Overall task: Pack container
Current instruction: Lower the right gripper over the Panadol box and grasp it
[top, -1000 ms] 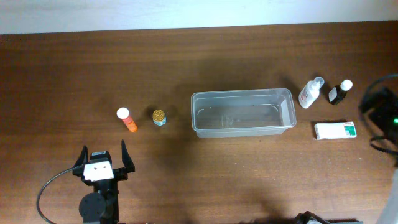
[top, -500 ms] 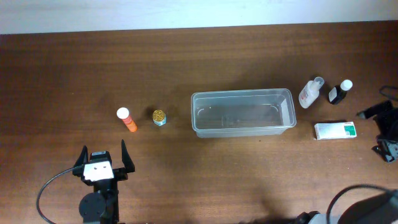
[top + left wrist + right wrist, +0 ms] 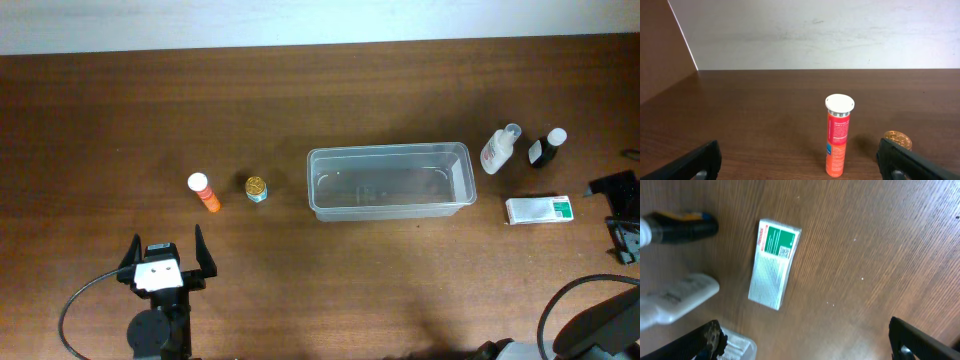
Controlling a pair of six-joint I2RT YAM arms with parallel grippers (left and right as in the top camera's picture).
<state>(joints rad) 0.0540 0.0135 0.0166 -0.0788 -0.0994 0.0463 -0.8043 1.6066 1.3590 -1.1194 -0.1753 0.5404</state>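
The clear plastic container (image 3: 388, 150) stands empty at the table's middle. Its corner shows in the right wrist view (image 3: 738, 347). An orange tube with a white cap (image 3: 205, 193) and a small gold-lidded jar (image 3: 257, 188) stand to its left. A white bottle (image 3: 499, 150), a dark bottle (image 3: 546, 147) and a white-and-green box (image 3: 539, 209) lie to its right. My left gripper (image 3: 166, 246) is open and empty in front of the tube (image 3: 838, 135). My right gripper (image 3: 620, 213) is open and empty at the right edge, beside the box (image 3: 774, 264).
The jar (image 3: 897, 140) sits just behind my left gripper's right finger. The dark bottle (image 3: 682, 224) and white bottle (image 3: 675, 297) lie side by side beyond the box. A pale wall runs along the table's far edge.
My right gripper has come along the right edge toward the table's front, to a spot just right of the box. The left arm and all objects have not moved.
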